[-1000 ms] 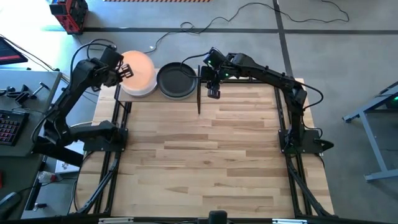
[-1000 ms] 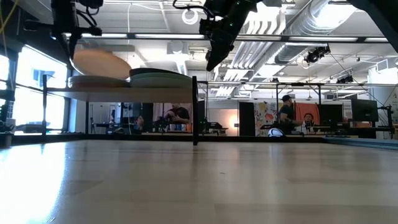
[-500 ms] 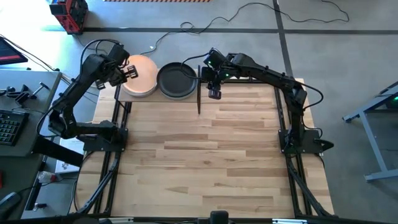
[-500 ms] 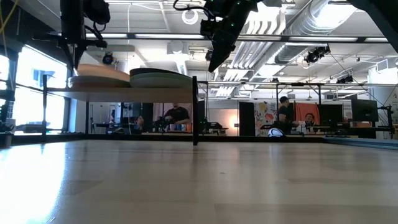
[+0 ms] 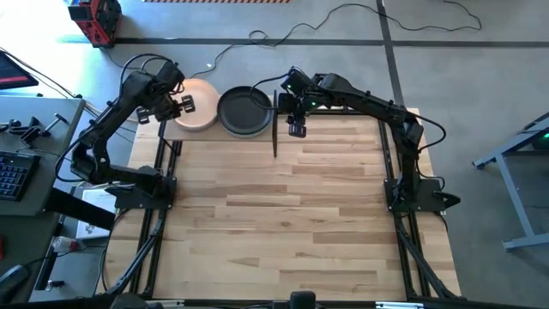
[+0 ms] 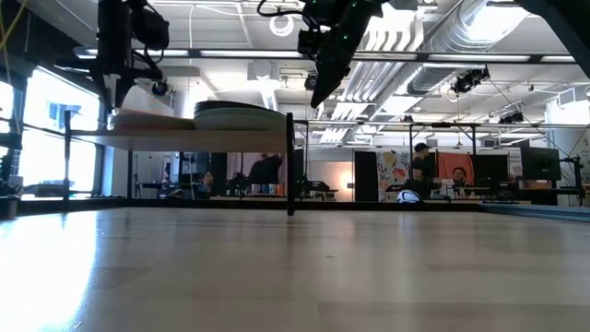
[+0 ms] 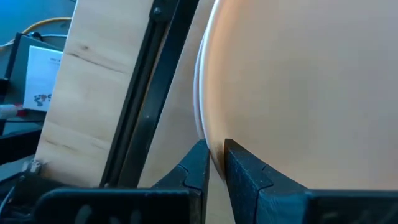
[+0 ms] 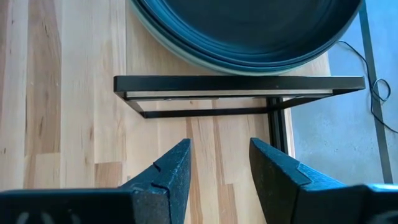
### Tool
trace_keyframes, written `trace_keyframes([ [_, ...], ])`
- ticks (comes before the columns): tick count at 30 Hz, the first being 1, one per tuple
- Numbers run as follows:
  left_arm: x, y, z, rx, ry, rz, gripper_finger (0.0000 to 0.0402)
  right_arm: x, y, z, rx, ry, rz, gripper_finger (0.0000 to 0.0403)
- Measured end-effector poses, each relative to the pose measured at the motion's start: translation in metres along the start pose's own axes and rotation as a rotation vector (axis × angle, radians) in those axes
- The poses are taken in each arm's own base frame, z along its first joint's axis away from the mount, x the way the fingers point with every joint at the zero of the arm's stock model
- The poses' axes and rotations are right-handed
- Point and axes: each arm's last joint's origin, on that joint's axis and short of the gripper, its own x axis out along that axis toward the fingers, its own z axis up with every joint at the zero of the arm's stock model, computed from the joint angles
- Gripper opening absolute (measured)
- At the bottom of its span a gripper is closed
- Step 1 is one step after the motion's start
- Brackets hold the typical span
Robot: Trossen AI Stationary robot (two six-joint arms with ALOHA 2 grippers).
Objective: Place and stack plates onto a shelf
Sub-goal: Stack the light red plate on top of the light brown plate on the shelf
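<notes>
The shelf (image 6: 203, 138) stands at the table's far left edge and bears two stacks of plates. On the left stack the top plate is cream-peach (image 5: 202, 107). My left gripper (image 5: 180, 105) stands over that plate's left rim, pointing steeply down, with the rim between its nearly shut fingers. The right stack (image 5: 244, 110) has a black plate on top, with pale green below it (image 8: 186, 53). My right gripper (image 5: 296, 129) hangs open above the table just right of the shelf's end frame (image 8: 236, 84), with nothing between its fingers. My left gripper has the cream-peach plate's left rim (image 7: 212, 140) between its two fingers, one finger (image 7: 239, 171) over the plate's upper face and the other (image 7: 198, 168) outside the edge. The fingers come from above, slanting down. The plate lies flat on the left stack (image 6: 147, 120).
The wooden tabletop (image 5: 283, 215) stretches bare from the shelf to the near edge. The shelf's black post (image 6: 289, 166) stands between the stacks and my right gripper. Cables (image 5: 343, 21) lie on the floor beyond the far edge. People sit in the room behind.
My left gripper has gone down and toward the shelf, tipping more upright, with the cream-peach plate. The plate was held tilted above the left stack and now lies flat on it.
</notes>
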Motion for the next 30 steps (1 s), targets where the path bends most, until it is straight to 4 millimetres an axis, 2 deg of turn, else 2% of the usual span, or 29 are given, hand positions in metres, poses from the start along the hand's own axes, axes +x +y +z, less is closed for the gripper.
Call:
trace_keyframes([
  [30, -0.0012, 0.0015, -0.0035, 0.095, 0.057, -0.032, 0.0031, 0.0000, 0.0000, 0.0000, 0.003, 0.000, 0.000, 0.0142],
])
